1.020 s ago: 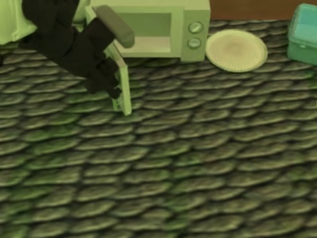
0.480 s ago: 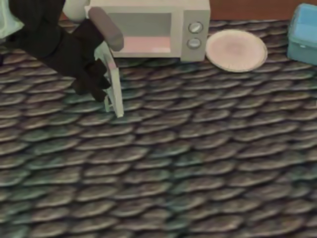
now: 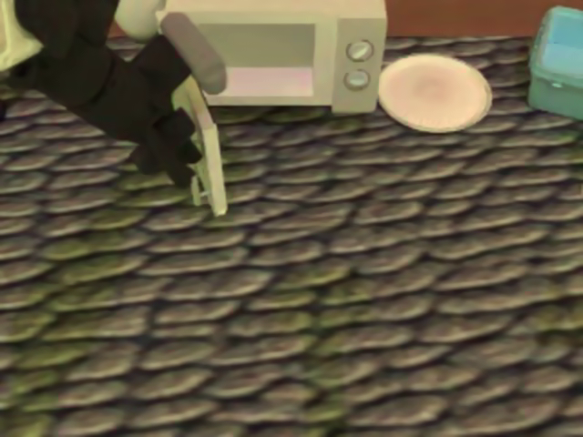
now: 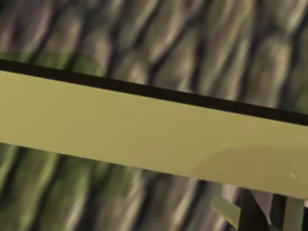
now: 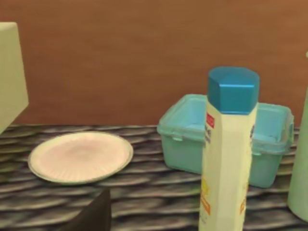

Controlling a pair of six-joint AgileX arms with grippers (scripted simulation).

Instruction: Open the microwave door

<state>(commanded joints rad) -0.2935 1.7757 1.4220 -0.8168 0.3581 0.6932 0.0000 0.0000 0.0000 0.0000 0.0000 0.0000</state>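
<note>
The white microwave stands at the table's back, its cavity showing and two round knobs on the right of its front. The microwave door is swung out toward the table's front, hinged at the left and seen edge-on. My left gripper is against the door's left face near its free end, shut on it. In the left wrist view the door's edge fills the middle as a pale band, with its handle beside the dark fingers. My right gripper is out of the top view.
A round white plate lies right of the microwave, also seen as the plate in the right wrist view. A light blue lidded box sits at the far right. A tall bottle with a blue cap stands near the right arm.
The door has swung a little further out to the left with my left gripper on it, then held still over the last half second.
</note>
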